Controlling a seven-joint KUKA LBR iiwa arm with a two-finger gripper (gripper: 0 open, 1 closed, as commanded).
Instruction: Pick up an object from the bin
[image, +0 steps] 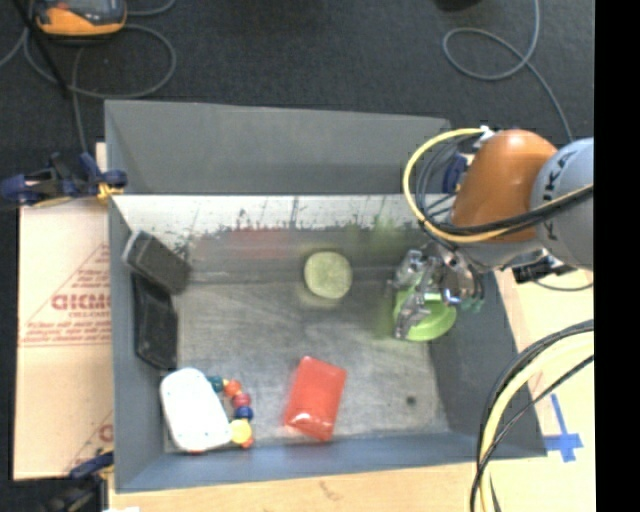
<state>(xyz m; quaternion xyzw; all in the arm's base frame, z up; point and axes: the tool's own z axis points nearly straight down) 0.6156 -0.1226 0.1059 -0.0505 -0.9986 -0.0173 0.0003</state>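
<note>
My claw (420, 298) hangs by the bin's (260, 150) right wall; the lime-green round thing (438, 322) lies right under it, slightly frontward; apart or clamped, I cannot tell.

Dark carpeted floor (300, 50) — thin cables (446, 45) looping loosely across it.

Grey metal bin (270, 150): far inner wall is marked with dark streaks on a pale band. Pale olive-green round disc (327, 275): plain. Bright lime-green round object (436, 322) is noted at the silver-grey gripper (415, 310). Red soft rectangular pouch (315, 397): solid colour. White plastic oval toy (193, 410) is edged with red, blue and yellow beads (238, 405). Black angular plastic object (155, 305): plain. Wrist cover (497, 185) is coloured orange.
</note>
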